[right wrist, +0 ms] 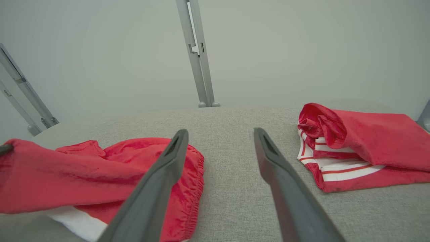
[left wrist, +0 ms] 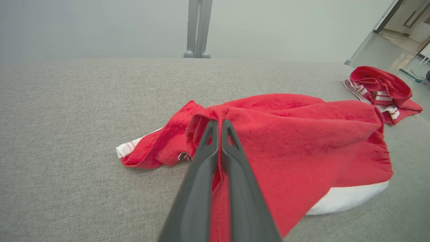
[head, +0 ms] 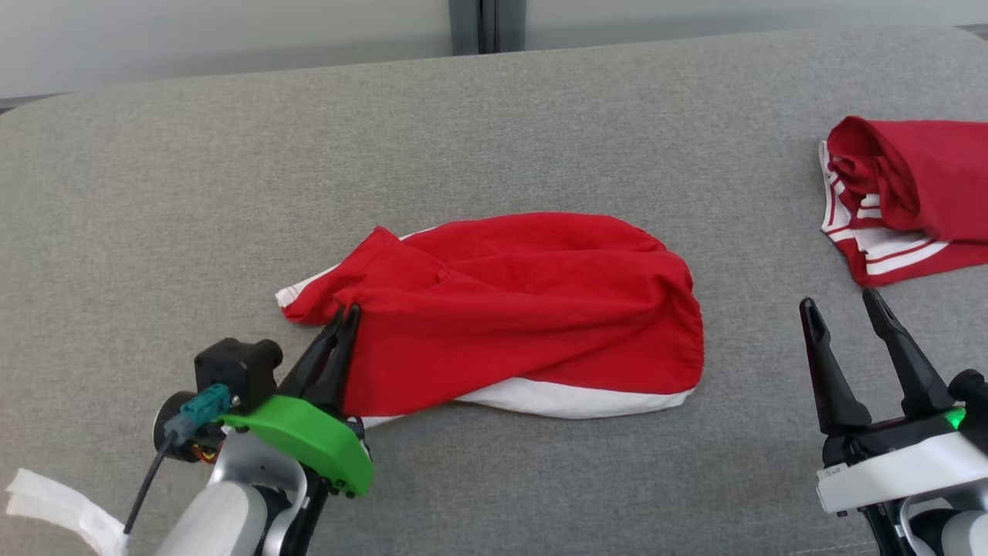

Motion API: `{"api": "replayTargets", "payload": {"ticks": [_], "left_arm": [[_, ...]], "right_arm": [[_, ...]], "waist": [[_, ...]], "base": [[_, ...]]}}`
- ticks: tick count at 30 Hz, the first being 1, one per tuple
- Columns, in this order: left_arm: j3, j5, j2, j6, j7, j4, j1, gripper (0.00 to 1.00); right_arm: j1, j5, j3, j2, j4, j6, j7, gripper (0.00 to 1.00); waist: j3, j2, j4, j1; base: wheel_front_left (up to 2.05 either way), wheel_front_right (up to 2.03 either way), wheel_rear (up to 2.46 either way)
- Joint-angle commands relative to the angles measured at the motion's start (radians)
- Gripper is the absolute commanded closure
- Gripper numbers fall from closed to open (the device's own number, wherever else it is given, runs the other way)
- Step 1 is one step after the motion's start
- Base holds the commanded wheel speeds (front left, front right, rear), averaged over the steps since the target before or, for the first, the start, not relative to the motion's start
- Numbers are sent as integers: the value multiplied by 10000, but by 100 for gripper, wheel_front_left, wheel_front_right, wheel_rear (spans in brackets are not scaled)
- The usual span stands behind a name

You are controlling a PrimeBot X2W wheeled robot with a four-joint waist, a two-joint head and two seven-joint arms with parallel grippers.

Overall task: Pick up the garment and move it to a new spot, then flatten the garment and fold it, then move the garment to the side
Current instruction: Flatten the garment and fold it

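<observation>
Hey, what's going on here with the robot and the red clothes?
The robot's left gripper is shut on a fold at the left end of the red garment, which lies crumpled in the middle of the grey padded surface, with white lining showing along its near edge. The right gripper hangs open to the right, holding nothing. A second red garment with white stripes sits bunched at the far right.

- A grey fabric-covered desk point(head: 540, 116) spans the scene.
- A bunched red cloth with white stripes point(head: 911, 193) lies at the desk's right edge, its upper end rolled over.
- A grey metal post point(head: 486, 23) stands upright just behind the desk's far edge, against a pale wall point(head: 231, 38).
- A white fabric strip point(head: 62, 506) lies at the desk's near left corner.
- A doorway point(left wrist: 406, 30) opens beyond the desk's far right corner.
</observation>
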Motion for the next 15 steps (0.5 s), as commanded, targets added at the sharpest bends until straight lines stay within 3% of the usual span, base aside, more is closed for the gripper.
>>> {"api": "replayTargets", "payload": {"ticks": [1, 8, 9, 10, 13, 15], "left_arm": [[132, -102, -27, -96, -131, 387, -316, 100], [458, -525, -412, -616, -679, 2740, -1555, 100], [479, -495, -431, -688, -802, 3079, -1759, 41], [526, -550, -517, -735, -960, 3311, -1908, 0], [589, -357, -637, -824, -1723, 3937, -2255, 0], [631, -74, -638, -650, -2348, 4143, -2397, 0]], "right_arm": [[-184, 42, 37, 4, 0, -3, -62, 0], [-457, 78, 152, -9, 94, -3, -181, 0], [-492, 89, 160, -14, 113, -3, -191, 0], [-521, 90, 169, -18, 129, -3, -206, 0], [-563, 28, 180, -60, 185, -3, -229, 0], [-563, -2, 173, -46, 204, -3, -228, 0]], "waist": [[266, 0, -270, 0], [769, 0, -599, 0], [815, 0, -630, 0], [835, 0, -646, 0], [846, 0, -683, 0], [804, 0, -672, 0]], "base": [[0, 0, 0], [0, 0, 0], [0, 0, 0], [0, 0, 0], [0, 0, 0], [0, 0, 0]]}}
